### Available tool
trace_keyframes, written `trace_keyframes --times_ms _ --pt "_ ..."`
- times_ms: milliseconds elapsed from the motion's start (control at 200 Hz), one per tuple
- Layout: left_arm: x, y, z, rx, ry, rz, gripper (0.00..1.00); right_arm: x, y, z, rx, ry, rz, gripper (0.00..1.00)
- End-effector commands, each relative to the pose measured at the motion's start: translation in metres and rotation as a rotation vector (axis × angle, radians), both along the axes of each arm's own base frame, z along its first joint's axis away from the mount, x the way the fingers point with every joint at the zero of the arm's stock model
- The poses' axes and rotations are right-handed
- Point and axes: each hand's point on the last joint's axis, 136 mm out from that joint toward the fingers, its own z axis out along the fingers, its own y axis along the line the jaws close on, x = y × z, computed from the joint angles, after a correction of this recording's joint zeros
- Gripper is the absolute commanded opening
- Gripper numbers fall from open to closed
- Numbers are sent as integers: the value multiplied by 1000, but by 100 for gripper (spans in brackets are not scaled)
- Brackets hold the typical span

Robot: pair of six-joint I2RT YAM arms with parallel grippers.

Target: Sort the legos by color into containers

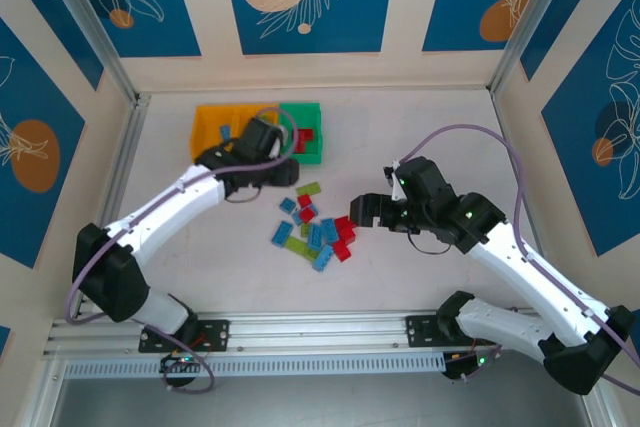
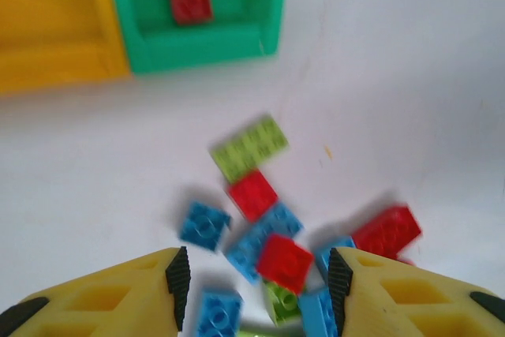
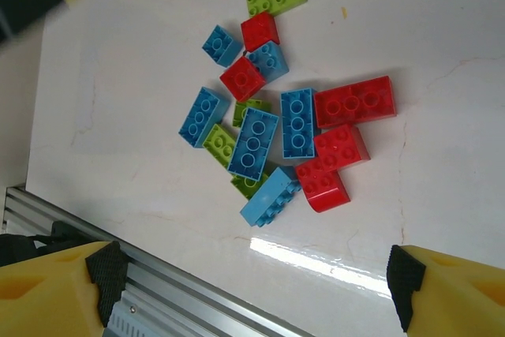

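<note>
Between picks, I judge: left gripper [image 2: 259,278] parted and empty, right gripper [image 3: 252,282] wide open over the legos [image 3: 260,128] mid-frame. Containers [image 2: 197,45] sit upper left in the left wrist view, so next I must close on one brick

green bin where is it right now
In the top external view the green bin sits at the far middle of the table, joined to the right end of the orange-yellow bins, holding red bricks, beyond the loose lego pile.

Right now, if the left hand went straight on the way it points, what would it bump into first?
Probably the red lego centred ahead of the open left hand, in the loose pile; depth is unclear.
</note>
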Motion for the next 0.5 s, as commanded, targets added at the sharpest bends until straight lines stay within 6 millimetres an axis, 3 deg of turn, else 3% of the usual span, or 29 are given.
trace_keyframes --times_ms 0,215,495 --pt "-13 -7 -40 78 41 47 53 2 1 -5 -6 10 -9 89" --pt "-20 -43 -80 179 111 -112 64 -1 -1 -9 -15 25 -10 89" --pt "-14 -43 -118 320 168 -149 69 -5 -9 -8 -19 13 -29 89"
